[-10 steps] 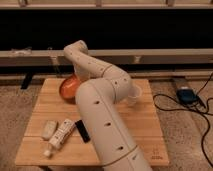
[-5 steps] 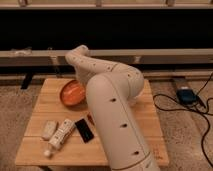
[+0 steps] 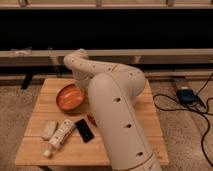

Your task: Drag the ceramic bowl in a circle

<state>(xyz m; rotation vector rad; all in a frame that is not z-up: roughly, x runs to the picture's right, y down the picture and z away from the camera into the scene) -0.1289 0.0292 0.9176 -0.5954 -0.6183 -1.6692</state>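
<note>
Broad white perforated robot arm (image 3: 117,115) bent across a square light wooden table (image 3: 137,125), its two-finger gripper (image 3: 86,96) hidden behind the elbow at the right edge of the bowl. Round shallow glossy ceramic bowl (image 3: 69,97), orange inside with a darker brown-red rim, on the table's rear left part. Nearer than the bowl: white tube-shaped bottle (image 3: 59,136), flat black rectangular device (image 3: 84,129), small pale oblong block (image 3: 49,129); no lettering legible on any.

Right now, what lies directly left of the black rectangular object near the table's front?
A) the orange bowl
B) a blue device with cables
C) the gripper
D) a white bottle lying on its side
D: the white bottle lies tilted on the table just left of the black rectangular object; the ceramic bowl sits farther back, and the gripper is hidden behind the arm.
</note>
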